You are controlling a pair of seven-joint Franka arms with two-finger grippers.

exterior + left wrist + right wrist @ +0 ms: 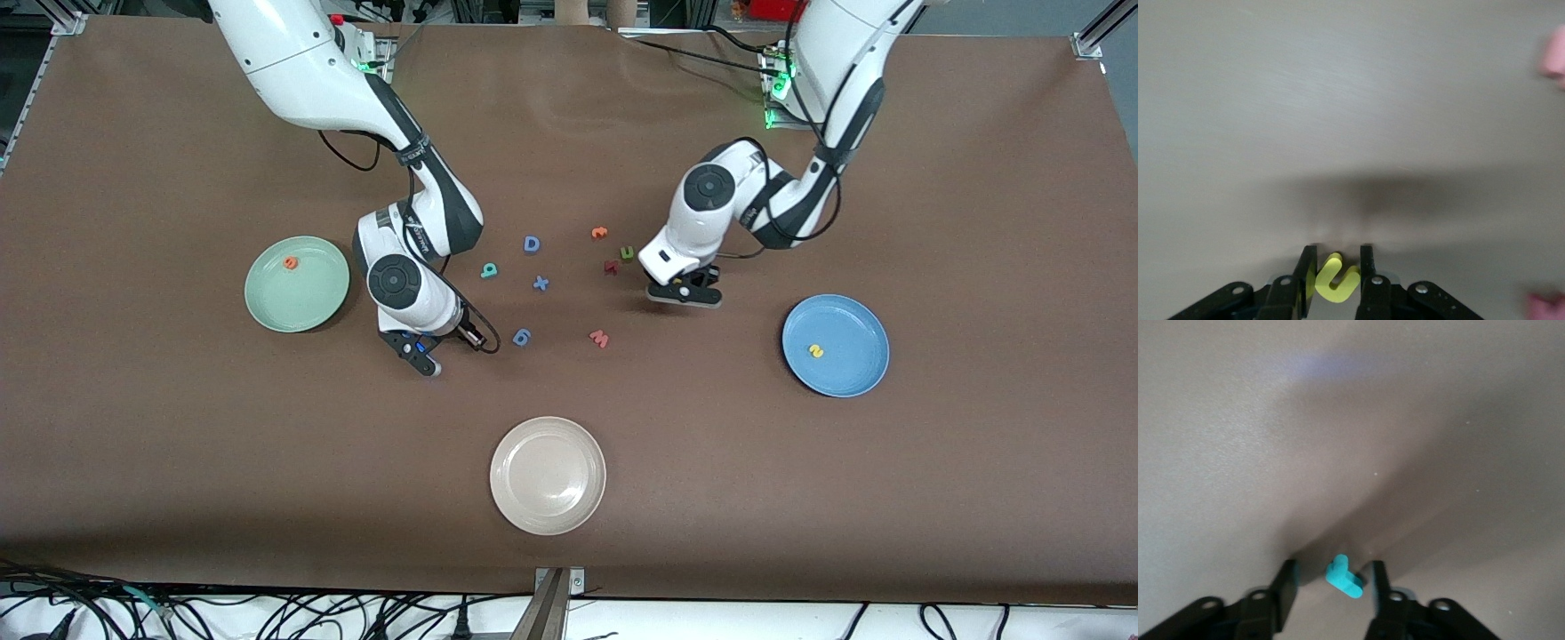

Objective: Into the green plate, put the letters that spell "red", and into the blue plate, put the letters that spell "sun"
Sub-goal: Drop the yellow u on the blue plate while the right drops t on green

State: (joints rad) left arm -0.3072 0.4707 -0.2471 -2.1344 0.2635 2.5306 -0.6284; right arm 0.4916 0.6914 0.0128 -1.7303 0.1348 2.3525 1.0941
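My left gripper point(1338, 251) is shut on the yellow "u" point(1335, 280), low over the table beside the dark red letter; in the front view this gripper point(685, 294) hides the letter. My right gripper point(1334, 565) stands open around the thin teal "r" point(1346, 581), with a gap on each side; from the front it point(425, 352) covers the "r". The orange "e" point(290, 263) lies in the green plate point(267, 307). The yellow "s" point(815, 351) lies in the blue plate point(853, 378). The teal "d" point(488, 270) and the green "n" point(627, 253) lie on the table.
Mid-table lie a blue "D" point(532, 244), a blue "x" point(540, 284), a blue "6" point(522, 337), a pink "w" point(599, 338), an orange letter point(599, 233) and a dark red letter point(611, 266). A cream-white plate point(548, 516) sits nearer the front camera.
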